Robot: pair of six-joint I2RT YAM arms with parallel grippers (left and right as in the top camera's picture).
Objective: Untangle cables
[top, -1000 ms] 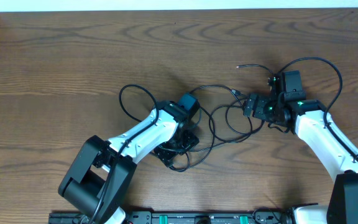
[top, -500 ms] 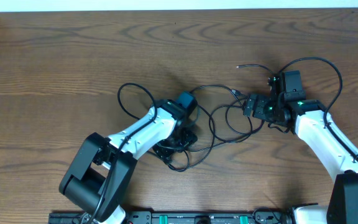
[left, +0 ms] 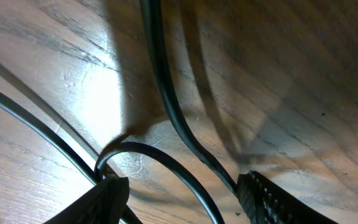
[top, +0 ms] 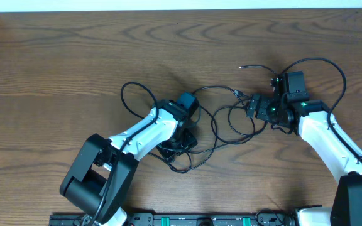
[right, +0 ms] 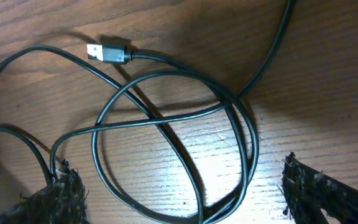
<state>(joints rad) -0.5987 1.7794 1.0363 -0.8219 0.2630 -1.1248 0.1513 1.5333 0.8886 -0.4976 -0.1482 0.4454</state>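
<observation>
The cables [top: 222, 119] are thin black cords tangled in loops at the table's middle. My left gripper [top: 181, 139] is low over the knot. In the left wrist view its fingers [left: 107, 199] stand apart, and two black strands [left: 166, 93] run between them without being pinched; the left gripper [left: 182, 202] is open. My right gripper [top: 251, 107] hovers over the right-hand loops. It stands wide open [right: 185, 196] around crossing strands [right: 173, 143], and a USB plug [right: 107, 53] lies beyond them.
A loose cord end [top: 249, 66] lies behind the right gripper. The right arm's own thicker wire [top: 332, 66] arcs over its wrist. The wooden table [top: 74, 50] runs up to a white edge at the back.
My left wrist has shifted slightly over the knot, and the left arm's own wire has stirred a little. The right arm has not moved.
</observation>
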